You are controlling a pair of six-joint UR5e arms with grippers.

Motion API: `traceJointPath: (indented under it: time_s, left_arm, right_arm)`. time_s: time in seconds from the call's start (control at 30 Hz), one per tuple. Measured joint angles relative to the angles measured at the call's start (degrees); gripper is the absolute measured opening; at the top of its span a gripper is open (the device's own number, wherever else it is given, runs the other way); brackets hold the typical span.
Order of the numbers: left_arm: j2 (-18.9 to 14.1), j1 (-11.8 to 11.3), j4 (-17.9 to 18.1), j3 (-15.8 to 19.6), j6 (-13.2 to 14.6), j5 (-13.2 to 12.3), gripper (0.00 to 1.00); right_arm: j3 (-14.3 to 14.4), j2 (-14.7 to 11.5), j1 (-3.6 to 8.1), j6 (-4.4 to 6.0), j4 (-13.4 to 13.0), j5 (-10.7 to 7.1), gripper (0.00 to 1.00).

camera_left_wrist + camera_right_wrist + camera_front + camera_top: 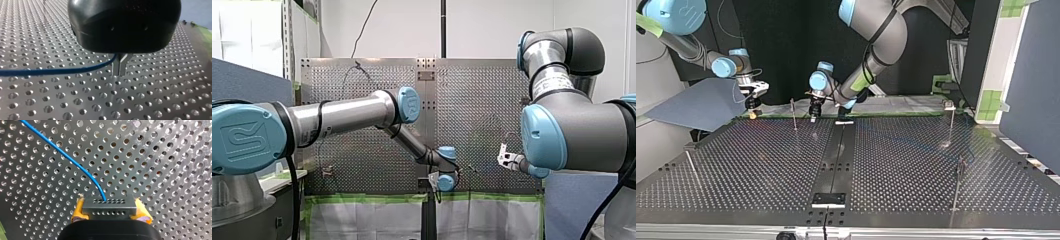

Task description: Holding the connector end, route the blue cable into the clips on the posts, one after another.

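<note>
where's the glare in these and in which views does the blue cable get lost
Right wrist view: even light, the blue cable stands out on the bright table up to the connector. Left wrist view: hole rims glint, my left gripper's dark housing covers the cable's end. Top view: dark table with pale reflections, cable barely traceable. Front view: cable not discernible.

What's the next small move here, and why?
Probably ease my left gripper, which pinches the blue cable, toward the thin post standing between it and my right gripper, shut on the connector: that post is nearest the held span.
</note>
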State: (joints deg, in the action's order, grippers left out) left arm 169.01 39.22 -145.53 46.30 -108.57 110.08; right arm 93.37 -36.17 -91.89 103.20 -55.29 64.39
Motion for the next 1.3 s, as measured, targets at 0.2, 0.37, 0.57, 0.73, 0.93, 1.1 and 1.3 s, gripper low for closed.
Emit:
traceJointPath:
  time_s: [0.2,0.37,0.57,0.73,0.93,1.1,1.3]
  left_arm:
    - [-0.46,0.08,-2.84,0.00,2.13,-0.15,0.99]
    - [-0.99,0.58,-5.09,0.00,4.52,-0.15,0.99]
    - [-1.84,1.27,-7.86,0.00,7.42,1.86,0.99]
    - [-3.42,1.65,-10.12,0.00,9.72,2.59,0.99]
    - [-5.44,2.75,-12.68,0.07,11.68,2.81,0.99]
    - [-5.85,4.18,-15.20,0.74,12.29,3.16,0.99]
    - [-5.90,5.49,-17.39,3.22,13.02,4.34,0.99]
  right_arm:
    - [-0.03,0.00,0.02,0.07,0.00,-0.05,0.00]
    - [-0.03,0.00,0.07,0.08,0.00,-0.05,0.00]
    - [-0.05,0.00,0.04,0.08,0.00,-0.05,0.00]
    - [-0.05,0.00,0.04,0.13,0.00,-0.05,0.00]
    - [-0.02,0.00,-0.08,0.16,0.44,-0.05,0.00]
    - [-0.02,0.00,-0.03,0.17,0.90,-0.05,0.00]
    - [-0.04,0.00,0.01,0.17,1.20,-0.05,0.00]
